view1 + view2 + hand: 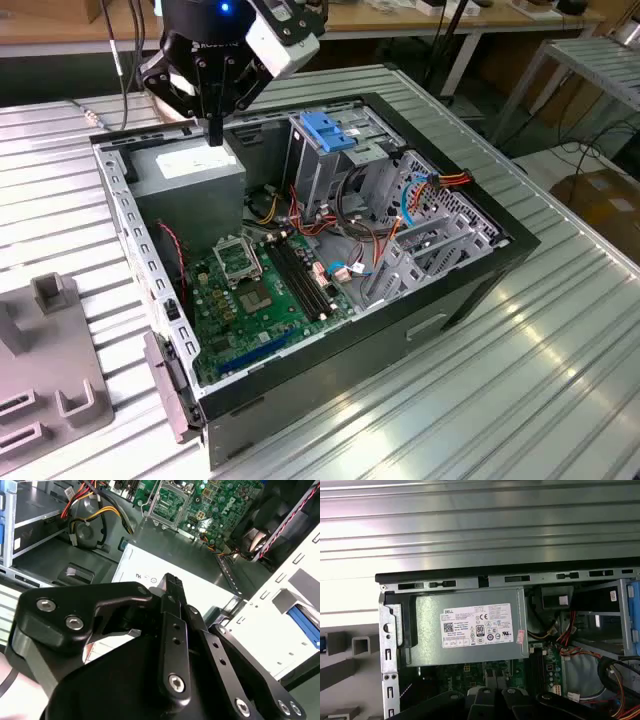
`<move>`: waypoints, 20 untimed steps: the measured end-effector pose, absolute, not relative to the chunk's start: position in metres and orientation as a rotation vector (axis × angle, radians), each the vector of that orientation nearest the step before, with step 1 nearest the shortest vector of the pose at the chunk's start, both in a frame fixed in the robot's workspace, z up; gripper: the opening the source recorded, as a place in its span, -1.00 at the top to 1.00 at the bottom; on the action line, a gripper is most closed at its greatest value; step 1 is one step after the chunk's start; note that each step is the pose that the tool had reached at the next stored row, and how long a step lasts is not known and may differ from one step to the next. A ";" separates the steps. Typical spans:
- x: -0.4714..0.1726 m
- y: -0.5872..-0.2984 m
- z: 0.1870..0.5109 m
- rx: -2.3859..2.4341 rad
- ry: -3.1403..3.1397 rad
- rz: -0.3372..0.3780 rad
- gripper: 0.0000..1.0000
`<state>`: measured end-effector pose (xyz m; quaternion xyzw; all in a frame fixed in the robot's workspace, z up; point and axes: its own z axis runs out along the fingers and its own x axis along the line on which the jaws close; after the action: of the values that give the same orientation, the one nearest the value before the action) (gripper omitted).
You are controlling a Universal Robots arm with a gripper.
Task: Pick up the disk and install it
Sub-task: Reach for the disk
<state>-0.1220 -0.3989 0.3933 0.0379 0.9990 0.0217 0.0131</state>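
Gripper: jaws pressed together, empty, over power supply
Disk: blue edge outside case, well apart
Axis: gripper almost straight down

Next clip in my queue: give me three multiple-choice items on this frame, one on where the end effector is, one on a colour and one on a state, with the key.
1. The black end effector hangs over:
A) the grey metal power supply box with a white label
B) the green motherboard
C) the bare slatted table

2. The plastic bracket topping the grey metal drive cage is:
A) red
B) blue
C) yellow

3. The end effector is:
A) wide open
B) shut, holding nothing
C) shut on a cable

Key:
1 A: in the exterior view it points down at the box's top.
2 B: the bracket is bright blue against the grey cage.
3 B: it closes to one narrow stem with nothing in it.
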 end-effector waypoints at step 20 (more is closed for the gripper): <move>-0.136 -0.399 0.393 0.118 3.112 0.068 0.80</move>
<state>-0.1364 -0.3990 0.3932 0.0379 0.9990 0.0217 0.0131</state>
